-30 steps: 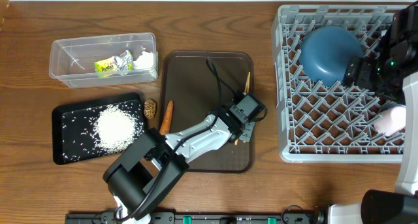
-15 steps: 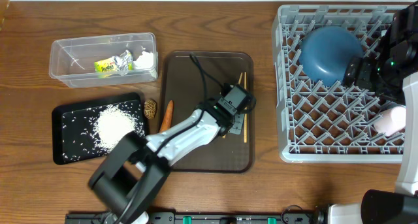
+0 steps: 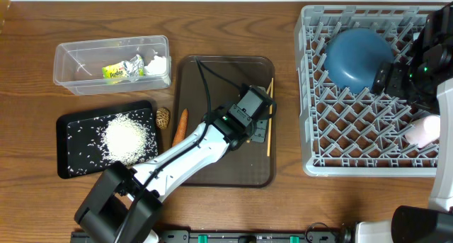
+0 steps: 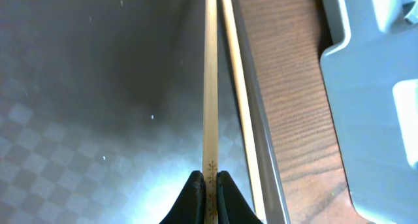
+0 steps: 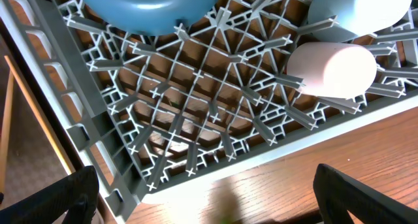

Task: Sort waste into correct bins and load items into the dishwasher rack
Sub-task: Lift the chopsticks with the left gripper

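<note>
My left gripper [image 4: 210, 178] is shut on one thin wooden chopstick [image 4: 210, 87] over the right side of the brown serving tray [image 3: 212, 87]. The second chopstick [image 4: 238, 100] lies beside it along the tray's right rim. Both show in the overhead view [image 3: 267, 130] beside the left gripper [image 3: 259, 124]. My right gripper [image 5: 209, 204] is open and empty above the grey rack [image 5: 196, 139]. The rack [image 3: 318, 130] holds the dark-blue bowl [image 3: 357, 55], the cup [image 5: 333, 67] and the small light-blue bowl [image 5: 353, 12].
The clear tub [image 3: 78, 66] holds the wrapper [image 3: 113, 72] and tissue [image 3: 156, 62]. The black tray [image 3: 71, 130] holds rice [image 3: 127, 138]. The brown lump [image 3: 163, 117] lies on the table between the black tray and the serving tray, and the carrot stick on the serving tray's left edge.
My left arm has swung and its wrist has turned over the serving tray's right side, still near the chopsticks, which now line up along the right rim. The right arm has not moved.
</note>
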Robot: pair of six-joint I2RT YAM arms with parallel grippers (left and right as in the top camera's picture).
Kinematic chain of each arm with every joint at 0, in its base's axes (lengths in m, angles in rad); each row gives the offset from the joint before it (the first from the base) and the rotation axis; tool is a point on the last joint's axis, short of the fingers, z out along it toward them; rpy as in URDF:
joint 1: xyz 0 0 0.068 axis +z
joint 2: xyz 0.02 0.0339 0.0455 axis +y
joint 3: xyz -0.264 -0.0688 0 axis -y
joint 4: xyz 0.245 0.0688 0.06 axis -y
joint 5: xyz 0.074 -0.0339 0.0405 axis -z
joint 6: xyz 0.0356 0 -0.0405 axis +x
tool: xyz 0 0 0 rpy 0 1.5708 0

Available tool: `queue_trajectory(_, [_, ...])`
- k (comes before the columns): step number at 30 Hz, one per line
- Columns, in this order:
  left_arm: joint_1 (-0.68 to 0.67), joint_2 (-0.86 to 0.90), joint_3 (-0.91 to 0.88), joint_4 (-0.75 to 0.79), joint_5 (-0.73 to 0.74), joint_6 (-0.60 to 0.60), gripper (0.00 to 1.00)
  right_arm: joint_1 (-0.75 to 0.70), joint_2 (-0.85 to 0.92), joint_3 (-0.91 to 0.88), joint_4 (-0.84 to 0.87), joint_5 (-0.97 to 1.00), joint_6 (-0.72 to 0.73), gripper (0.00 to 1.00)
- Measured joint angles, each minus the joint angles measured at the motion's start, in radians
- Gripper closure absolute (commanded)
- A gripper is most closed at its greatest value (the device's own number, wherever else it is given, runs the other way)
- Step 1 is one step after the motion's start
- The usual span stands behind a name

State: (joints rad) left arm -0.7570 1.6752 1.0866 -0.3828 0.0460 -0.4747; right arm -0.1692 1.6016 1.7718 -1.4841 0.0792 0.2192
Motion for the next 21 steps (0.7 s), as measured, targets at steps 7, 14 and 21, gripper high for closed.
queue_trajectory(7, [0.000, 0.000, -0.002, -0.065, 0.008, -0.016, 0.94, 0.000, 0.000, 0.000, -0.004, 0.000, 0.000, 0.01])
queue_trajectory(14, [0.000, 0.000, -0.050, -0.091, 0.008, -0.020, 0.83, 0.000, 0.000, 0.000, -0.004, 0.000, 0.000, 0.01])
queue_trajectory(21, [0.000, 0.001, -0.083, -0.095, 0.013, -0.024, 0.61, 0.000, 0.000, 0.000, -0.007, 0.000, 0.000, 0.01])
